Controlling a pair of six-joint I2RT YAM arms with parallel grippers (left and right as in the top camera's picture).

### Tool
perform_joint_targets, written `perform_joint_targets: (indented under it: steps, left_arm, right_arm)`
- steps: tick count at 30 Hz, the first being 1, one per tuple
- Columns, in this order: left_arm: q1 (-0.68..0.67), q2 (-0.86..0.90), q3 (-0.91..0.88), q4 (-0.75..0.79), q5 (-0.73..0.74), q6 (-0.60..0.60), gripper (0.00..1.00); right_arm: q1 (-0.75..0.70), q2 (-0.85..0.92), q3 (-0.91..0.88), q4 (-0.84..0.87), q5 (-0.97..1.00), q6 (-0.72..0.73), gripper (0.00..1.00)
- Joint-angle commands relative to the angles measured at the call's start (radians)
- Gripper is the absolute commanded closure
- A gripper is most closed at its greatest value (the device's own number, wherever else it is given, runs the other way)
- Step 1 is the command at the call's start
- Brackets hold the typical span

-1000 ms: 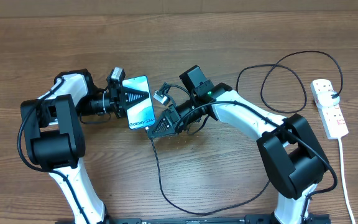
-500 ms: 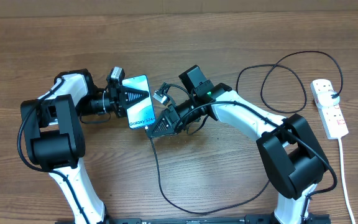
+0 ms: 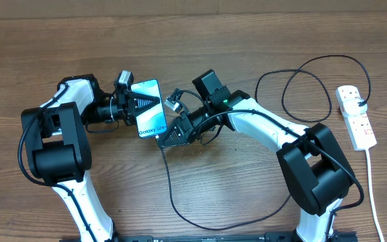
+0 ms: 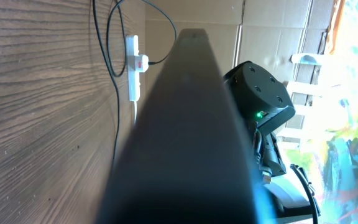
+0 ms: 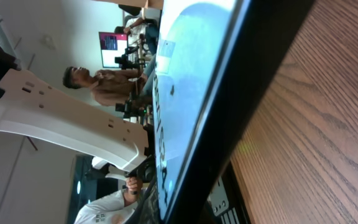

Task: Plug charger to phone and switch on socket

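Cable: the thin black charger cable curls over the wooden table nearest the arm bases. It rises to the right tool, and farther off it loops wide and reaches the strip.
Right tool: fingers together on the cable's end, right at the phone's lower edge. The connector tip is hidden, so I cannot tell whether it is seated.
Phone: the slim smartphone with a lit light-blue screen sits tilted between the two tools, left of the table's middle.
Writing: "Galaxy S24" runs along the screen.
Left tool: clamped on the phone's upper half. Its own camera sees mostly the phone's dark, blurred edge.
Change: against a second ago, phone, cable and both arms sit almost exactly as they did.
Socket: the white elongated power strip with red switches lies at the far right, well apart from the phone. Its white cord trails toward the near edge.
In the way: the right arm's black joint with a green light stands to the right of the phone.
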Motion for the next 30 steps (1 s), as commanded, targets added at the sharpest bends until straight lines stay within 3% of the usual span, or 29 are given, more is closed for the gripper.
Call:
perform_joint_targets:
  steps: [1, 12, 19, 26, 30]
  left_arm:
    - [-0.016, -0.026, 0.01, 0.023, 0.017, 0.028, 0.96]
    - [-0.016, -0.026, 0.009, 0.029, 0.017, 0.027, 0.96]
    - [-0.016, -0.026, 0.01, 0.027, 0.017, -0.108, 0.96]
    - [-0.024, -0.026, 0.009, -0.006, 0.017, -0.112, 0.96]
    - [-0.039, -0.026, 0.009, -0.003, 0.017, -0.109, 0.96]
  right_arm:
    - [0.018, -0.038, 0.03, 0.025, -0.073, 0.0, 0.96]
    - [0.023, -0.038, 0.03, 0.025, -0.071, 0.0, 0.96]
    - [0.023, -0.038, 0.03, 0.025, -0.034, 0.023, 0.96]
    - [0.023, -0.038, 0.03, 0.025, -0.014, 0.03, 0.91]
    - [0.023, -0.038, 0.03, 0.037, 0.008, 0.053, 0.96]
